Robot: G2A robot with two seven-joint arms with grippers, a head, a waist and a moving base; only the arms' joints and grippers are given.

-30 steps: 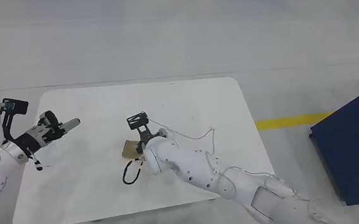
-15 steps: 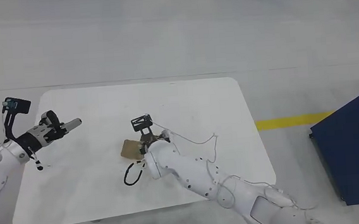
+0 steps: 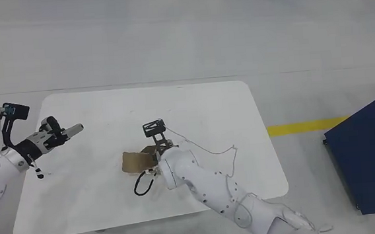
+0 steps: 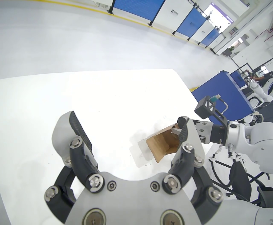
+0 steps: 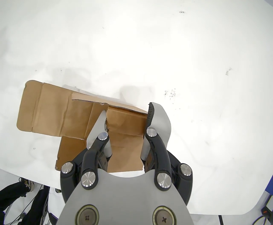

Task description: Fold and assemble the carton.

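While the left claw (image 3: pixel 71 131) hangs at the frame's left over the worktop (image 3: pixel 207 109), the carton (image 3: pixel 136 161) sits mid-frame at the right claw (image 3: pixel 152 158). Left wrist cam: left claw (image 4: pixel 129 121) spread wide, carton (image 4: pixel 162 144) well apart. Right wrist cam: right claw (image 5: pixel 127 121) closing on a carton (image 5: pixel 51 110) panel, flaps unfolded.

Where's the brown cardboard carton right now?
In the top view, the carton lies near the middle of the white table, against the right gripper, far from the left gripper.

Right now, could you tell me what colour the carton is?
The carton is plain brown, clearest in the right wrist view.
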